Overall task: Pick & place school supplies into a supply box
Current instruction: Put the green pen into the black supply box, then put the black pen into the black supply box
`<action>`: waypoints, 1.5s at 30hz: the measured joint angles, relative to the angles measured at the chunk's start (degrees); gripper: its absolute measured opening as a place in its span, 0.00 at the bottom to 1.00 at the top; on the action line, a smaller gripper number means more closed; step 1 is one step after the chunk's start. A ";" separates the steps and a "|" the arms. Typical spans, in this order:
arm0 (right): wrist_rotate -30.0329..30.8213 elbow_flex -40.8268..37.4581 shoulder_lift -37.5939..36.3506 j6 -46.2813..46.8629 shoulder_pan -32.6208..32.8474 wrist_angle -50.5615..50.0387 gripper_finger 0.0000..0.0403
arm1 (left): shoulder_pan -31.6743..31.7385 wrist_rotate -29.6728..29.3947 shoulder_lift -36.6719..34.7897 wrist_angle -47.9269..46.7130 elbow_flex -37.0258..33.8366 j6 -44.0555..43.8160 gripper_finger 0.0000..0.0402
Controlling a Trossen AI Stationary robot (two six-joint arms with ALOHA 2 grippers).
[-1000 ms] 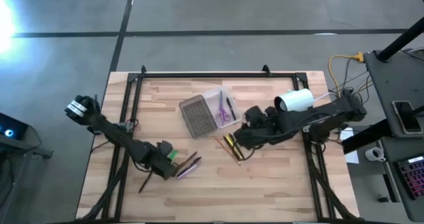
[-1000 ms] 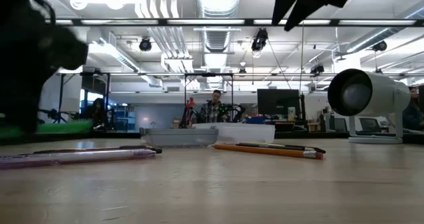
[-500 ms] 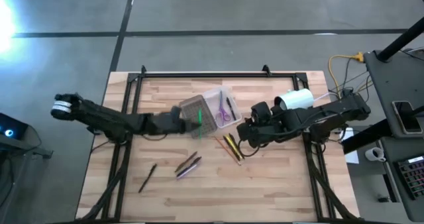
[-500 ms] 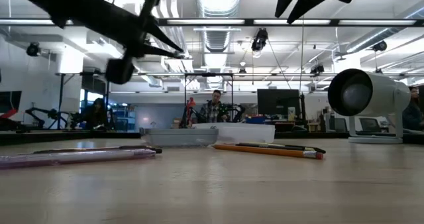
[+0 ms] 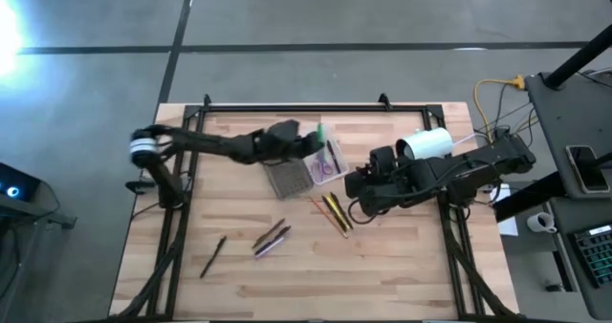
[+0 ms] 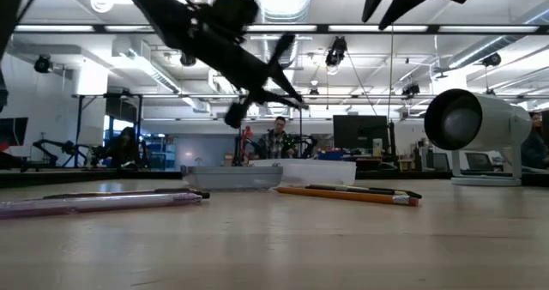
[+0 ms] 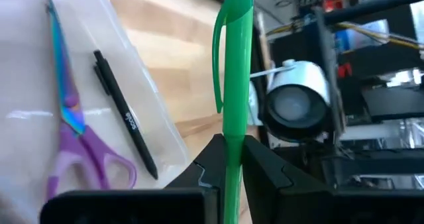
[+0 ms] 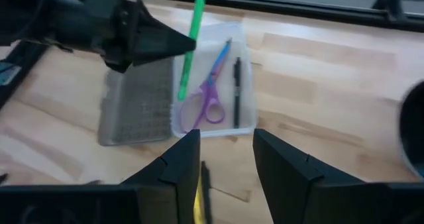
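Note:
The supply box lies open at the table's far middle: a grey ribbed half and a clear half that holds purple-handled scissors and a black pen. My left gripper is shut on a green pen above the clear half. My right gripper is open and empty, raised above yellow and orange pencils that lie flat on the table in front of the box. Its fingers stand a little apart. My left gripper pinches the green pen's barrel between its two fingers, about midway along the pen. The fingers reach in from the table's left and lie across the pen. The pen is tilted and lifted clear above the box, its clip end sticking out past the fingertips.
Two or three pens and a dark pen lie flat at the table's near left. A white cylindrical camera stands at the far right, beside my right arm. A black frame runs along the table's far edge.
My left gripper has lifted the green pen from the near-left pile and carried it toward the far edge and the right. It has passed over the ribbed half and is now above the clear half. My right gripper has stayed in place.

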 joint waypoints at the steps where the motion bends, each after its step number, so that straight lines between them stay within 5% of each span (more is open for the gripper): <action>1: -0.02 0.00 0.00 0.85 0.13 -1.25 0.33 | 0.20 0.65 1.78 -0.33 1.52 -1.10 0.04; 14: 0.10 -0.02 -0.07 6.31 2.14 -7.42 0.35 | 1.85 -3.74 6.18 -1.98 1.74 -9.20 0.06; 22: 1.04 -0.03 -0.07 4.68 2.12 -7.42 0.37 | 2.28 -3.62 5.86 -2.59 1.74 -9.28 0.28; 27: 1.18 -0.04 -0.07 3.38 2.12 -7.42 0.37 | 2.15 -1.19 5.53 -4.19 1.71 -7.85 0.40; 31: 1.18 -0.07 -0.07 3.01 2.12 -7.49 0.37 | 1.68 7.29 2.20 -8.34 1.65 4.96 0.42; 34: 1.16 -0.11 -0.07 0.43 2.12 -7.69 0.37 | -0.80 13.61 -3.76 -19.17 1.67 18.50 0.43; 37: 0.54 -0.13 -0.07 -3.91 2.12 -7.65 0.37 | -4.88 13.71 -11.23 -36.42 1.67 25.77 0.43; 41: -1.00 -0.15 -0.04 -8.58 1.95 -7.32 0.36 | -10.63 7.75 -20.37 -57.91 1.51 26.57 0.43; 45: -1.14 -0.18 0.47 -10.66 1.32 -6.54 0.36 | -17.10 2.98 -27.49 -68.44 -1.05 18.70 0.43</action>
